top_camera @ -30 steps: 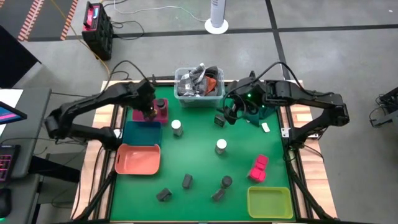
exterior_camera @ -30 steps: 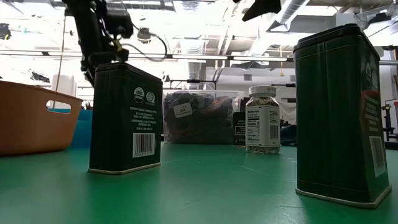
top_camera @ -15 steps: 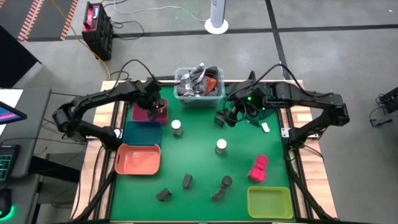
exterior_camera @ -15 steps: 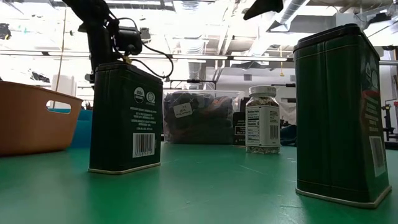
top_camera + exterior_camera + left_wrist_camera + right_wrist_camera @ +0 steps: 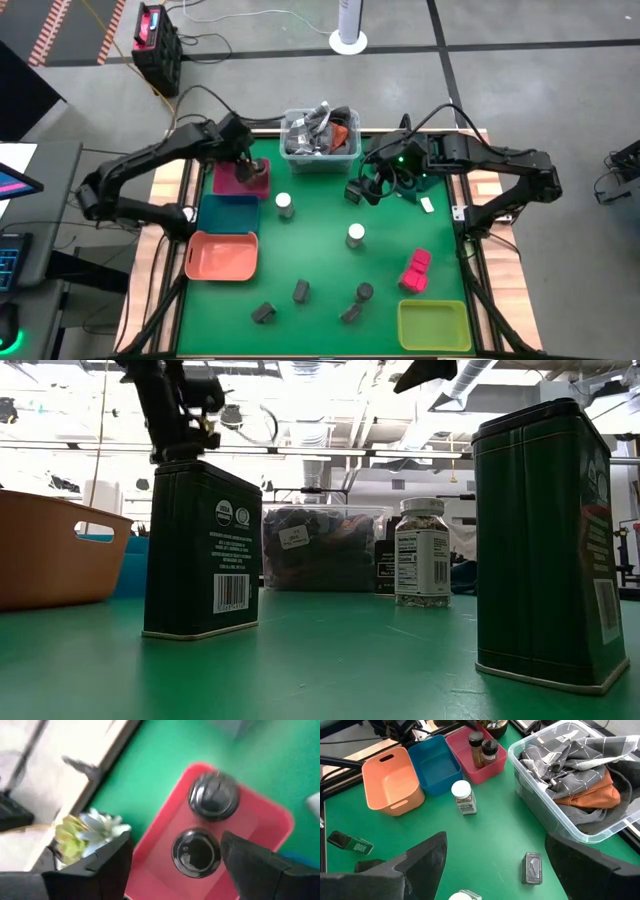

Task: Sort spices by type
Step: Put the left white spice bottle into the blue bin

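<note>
two dark jars (image 5: 204,825) stand upright in red tray (image 5: 270,820); left claw (image 5: 175,862) apart above.

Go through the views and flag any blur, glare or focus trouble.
Left wrist view: motion-blurred throughout, the two dark jars in the red tray smeared. Low view: bright ceiling lights wash out the background, and the near tin looms large. High and right wrist views: evenly lit and sharp.
</note>
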Controlling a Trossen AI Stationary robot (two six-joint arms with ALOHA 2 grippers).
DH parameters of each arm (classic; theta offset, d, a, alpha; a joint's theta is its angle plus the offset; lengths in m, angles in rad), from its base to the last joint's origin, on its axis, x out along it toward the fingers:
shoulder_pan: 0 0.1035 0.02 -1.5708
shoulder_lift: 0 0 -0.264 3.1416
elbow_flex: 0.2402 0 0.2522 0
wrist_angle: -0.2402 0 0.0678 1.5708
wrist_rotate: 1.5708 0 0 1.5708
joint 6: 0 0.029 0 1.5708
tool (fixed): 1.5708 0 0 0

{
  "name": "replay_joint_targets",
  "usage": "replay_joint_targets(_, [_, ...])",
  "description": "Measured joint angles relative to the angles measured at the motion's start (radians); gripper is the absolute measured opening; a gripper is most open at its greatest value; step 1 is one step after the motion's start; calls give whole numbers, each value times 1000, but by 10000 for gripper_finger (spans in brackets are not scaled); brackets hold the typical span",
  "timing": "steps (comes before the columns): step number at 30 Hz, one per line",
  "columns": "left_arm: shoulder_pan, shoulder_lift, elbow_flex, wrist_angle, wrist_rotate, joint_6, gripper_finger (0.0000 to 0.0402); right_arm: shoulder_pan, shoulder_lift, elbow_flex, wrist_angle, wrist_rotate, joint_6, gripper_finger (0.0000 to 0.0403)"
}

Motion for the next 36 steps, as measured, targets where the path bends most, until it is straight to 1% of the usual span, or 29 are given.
replay_joint_targets(1, [-4, -15, 12, -1, 9, -1, 286, -2, 0, 0, 0, 0, 0, 360])
replay_joint_targets(4, [-33, -53, 43, -17, 86, -19, 286, -12, 0, 0, 0, 0, -10, 360])
replay_joint_targets(7, [-98, -80, 64, -42, 207, -46, 286, -29, 0, 0, 0, -11, -35, 360])
replay_joint_targets(12, [-305, -86, 68, -95, 347, -151, 286, -65, 0, 0, -19, -70, -74, 360])
replay_joint_targets(15, [-451, -87, 68, -99, 396, -231, 286, -82, 0, 0, -38, -80, -101, 360])
replay_joint_targets(17, [-543, -87, 68, -96, 376, -291, 286, -91, 0, 0, -43, -84, -117, 360])
replay_joint_targets(19, [-625, -83, 68, -95, 283, -373, 286, -98, 0, 0, -40, -84, -138, 360])
replay_joint_targets(21, [-672, -83, 68, -83, 200, -422, 286, -98, 2, 0, -18, -84, -161, 360])
replay_joint_targets(23, [-691, -76, 69, -48, 157, -431, 286, -96, 14, 0, 14, -86, -169, 360])
replay_joint_targets(25, [-688, -65, 70, -32, 151, -432, 286, -95, 22, -1, 18, -108, -176, 360])
replay_joint_targets(27, [-667, -35, 70, -30, 161, -411, 286, -83, 44, 0, 31, -115, -181, 360])
replay_joint_targets(32, [-591, 56, 69, 8, 200, -265, 286, -47, 88, -1, 10, -123, -182, 360])
replay_joint_targets(36, [-518, 125, 69, 50, 237, -181, 286, -19, 99, -2, -11, -129, -137, 360])
